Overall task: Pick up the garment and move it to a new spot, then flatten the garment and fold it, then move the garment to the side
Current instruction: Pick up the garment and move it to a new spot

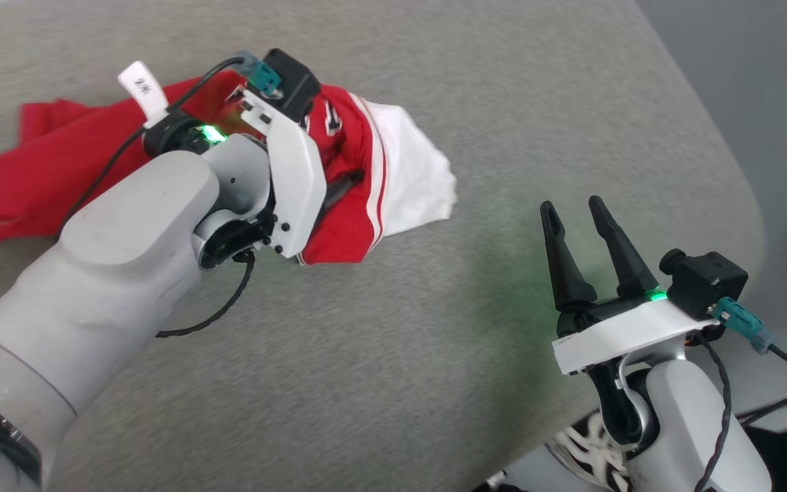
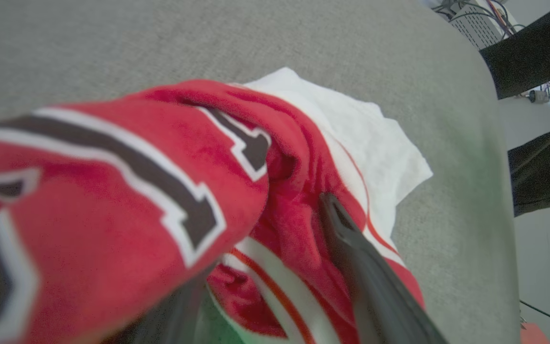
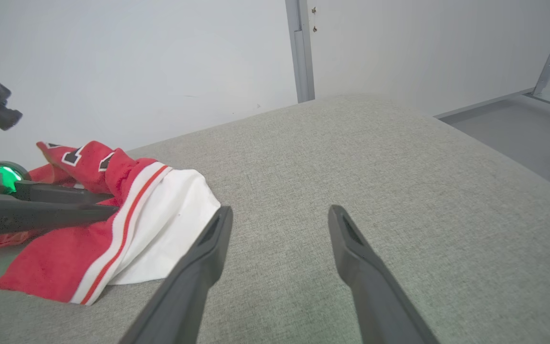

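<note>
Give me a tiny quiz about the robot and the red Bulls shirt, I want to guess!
1. True or false: the right gripper holds the red jersey T-shirt.
2. What colour is the sleeve? A white, B blue, C green.
3. Which gripper has its fingers in the shirt's folds?
Key: 1 false; 2 A; 3 the left gripper.
</note>
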{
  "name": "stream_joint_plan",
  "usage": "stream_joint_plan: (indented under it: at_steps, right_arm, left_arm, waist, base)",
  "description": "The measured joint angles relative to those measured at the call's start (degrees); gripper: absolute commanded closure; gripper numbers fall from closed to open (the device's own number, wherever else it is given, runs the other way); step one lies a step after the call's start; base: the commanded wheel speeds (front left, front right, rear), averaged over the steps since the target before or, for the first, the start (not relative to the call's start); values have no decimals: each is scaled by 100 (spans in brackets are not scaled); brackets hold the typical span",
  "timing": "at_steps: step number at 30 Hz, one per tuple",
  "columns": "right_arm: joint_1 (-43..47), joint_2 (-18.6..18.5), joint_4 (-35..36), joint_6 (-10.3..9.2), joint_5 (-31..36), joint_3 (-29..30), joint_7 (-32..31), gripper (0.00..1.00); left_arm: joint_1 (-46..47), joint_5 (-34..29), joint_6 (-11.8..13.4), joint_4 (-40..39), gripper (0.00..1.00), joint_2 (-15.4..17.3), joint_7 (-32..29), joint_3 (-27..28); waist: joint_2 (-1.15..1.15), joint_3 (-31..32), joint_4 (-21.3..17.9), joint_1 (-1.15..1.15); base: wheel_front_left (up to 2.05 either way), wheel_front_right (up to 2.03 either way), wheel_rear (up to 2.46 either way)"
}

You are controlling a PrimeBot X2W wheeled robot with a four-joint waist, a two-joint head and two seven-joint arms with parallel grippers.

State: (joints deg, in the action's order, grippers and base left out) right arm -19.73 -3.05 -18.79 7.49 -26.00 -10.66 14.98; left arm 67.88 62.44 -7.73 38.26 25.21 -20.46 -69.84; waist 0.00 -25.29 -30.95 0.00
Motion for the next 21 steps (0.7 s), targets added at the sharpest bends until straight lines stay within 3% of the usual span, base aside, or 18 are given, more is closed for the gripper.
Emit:
stream_joint_plan:
  at_steps: [8,21]
  right_arm:
    - [4,9,-146,0,734,212,0,0]
    - [241,-144,-391,1,1729,735,0,0]
  left_arm:
    - [-167,344,18,-336,0,21,1046,-24]
    - [-2038,1399,18,-242,0,302,3130,309]
  waist:
    - [0,351,574,0]
    - [0,1140,1908,0]
  base:
    - [0,0,0]
    - [0,0,0]
